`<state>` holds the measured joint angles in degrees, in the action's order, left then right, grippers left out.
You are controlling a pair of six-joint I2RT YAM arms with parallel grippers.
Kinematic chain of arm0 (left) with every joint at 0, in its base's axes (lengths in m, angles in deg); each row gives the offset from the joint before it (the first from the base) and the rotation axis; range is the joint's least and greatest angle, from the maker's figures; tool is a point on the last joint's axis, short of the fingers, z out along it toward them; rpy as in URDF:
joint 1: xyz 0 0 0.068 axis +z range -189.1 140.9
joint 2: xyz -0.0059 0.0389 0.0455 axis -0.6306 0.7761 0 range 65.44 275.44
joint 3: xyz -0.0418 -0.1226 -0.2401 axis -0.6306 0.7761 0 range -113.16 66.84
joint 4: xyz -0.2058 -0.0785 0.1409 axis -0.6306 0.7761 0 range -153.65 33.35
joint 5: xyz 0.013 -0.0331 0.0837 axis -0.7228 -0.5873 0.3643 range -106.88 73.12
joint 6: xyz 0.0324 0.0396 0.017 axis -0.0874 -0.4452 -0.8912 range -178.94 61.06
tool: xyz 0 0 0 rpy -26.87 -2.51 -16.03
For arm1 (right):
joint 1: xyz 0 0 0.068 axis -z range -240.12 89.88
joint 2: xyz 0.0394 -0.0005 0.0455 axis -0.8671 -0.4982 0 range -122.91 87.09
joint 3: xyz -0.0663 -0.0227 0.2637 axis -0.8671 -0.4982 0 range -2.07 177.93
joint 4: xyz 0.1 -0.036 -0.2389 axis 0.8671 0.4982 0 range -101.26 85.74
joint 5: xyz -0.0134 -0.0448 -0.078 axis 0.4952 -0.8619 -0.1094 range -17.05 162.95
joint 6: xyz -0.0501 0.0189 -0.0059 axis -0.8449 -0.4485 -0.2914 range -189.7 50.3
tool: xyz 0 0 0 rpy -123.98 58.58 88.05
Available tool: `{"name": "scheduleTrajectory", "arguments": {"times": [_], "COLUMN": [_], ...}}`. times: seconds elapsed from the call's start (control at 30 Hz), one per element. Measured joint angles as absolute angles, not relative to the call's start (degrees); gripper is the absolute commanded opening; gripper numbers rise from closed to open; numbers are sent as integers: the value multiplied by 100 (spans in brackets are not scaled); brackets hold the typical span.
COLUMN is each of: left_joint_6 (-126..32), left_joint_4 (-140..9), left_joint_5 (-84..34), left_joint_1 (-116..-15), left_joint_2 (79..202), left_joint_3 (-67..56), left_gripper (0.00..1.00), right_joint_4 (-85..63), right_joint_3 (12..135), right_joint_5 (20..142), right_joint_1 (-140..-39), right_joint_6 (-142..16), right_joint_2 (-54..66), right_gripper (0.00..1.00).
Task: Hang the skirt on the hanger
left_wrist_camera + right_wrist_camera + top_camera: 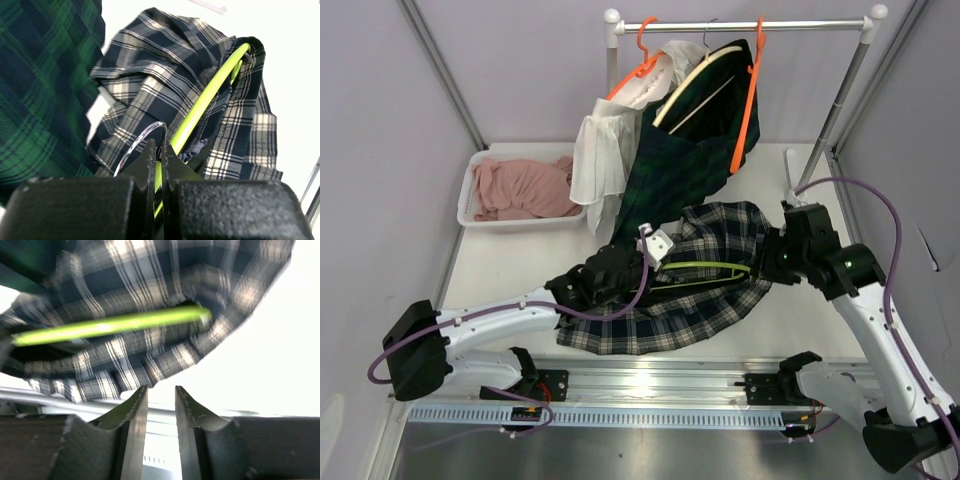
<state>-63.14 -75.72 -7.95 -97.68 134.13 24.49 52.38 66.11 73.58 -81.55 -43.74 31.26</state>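
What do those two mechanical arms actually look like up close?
The left arm and right arm have white shells with chunky black joints; a purple cable trails along each. The left pincer and right pincer each have two flat dark fingers.

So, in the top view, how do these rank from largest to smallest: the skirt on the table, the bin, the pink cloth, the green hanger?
1. skirt
2. bin
3. pink cloth, lying inside the bin
4. green hanger, partly hidden by the skirt

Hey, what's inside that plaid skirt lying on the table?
A lime-green hanger runs through the plaid skirt; part of its bar shows at the opening, and its metal hook sticks out. Fabric covers the rest of the hanger.
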Motion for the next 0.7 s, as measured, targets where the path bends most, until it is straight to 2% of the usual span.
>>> {"name": "scheduleTrajectory", "arguments": {"times": [0.23, 0.53, 0.7], "left_joint_6": [-6231, -6192, -6190], "left_joint_4": [-7598, -7598, -7598], "left_joint_5": [-798, -800, -802], "left_joint_1": [-9714, -9696, -9687], "left_joint_2": [13546, 13564, 13566], "left_joint_3": [2449, 2449, 2449], "left_gripper": [0, 0, 0], "right_joint_4": [5050, 4307, 3701], "right_joint_3": [5324, 4959, 4235], "right_joint_5": [7865, 7893, 7696], "right_joint_1": [-7711, -7628, -7545], "right_joint_6": [-4381, -4147, -3819], "right_joint_2": [3692, 3581, 3458], "right_gripper": [34, 33, 38]}}
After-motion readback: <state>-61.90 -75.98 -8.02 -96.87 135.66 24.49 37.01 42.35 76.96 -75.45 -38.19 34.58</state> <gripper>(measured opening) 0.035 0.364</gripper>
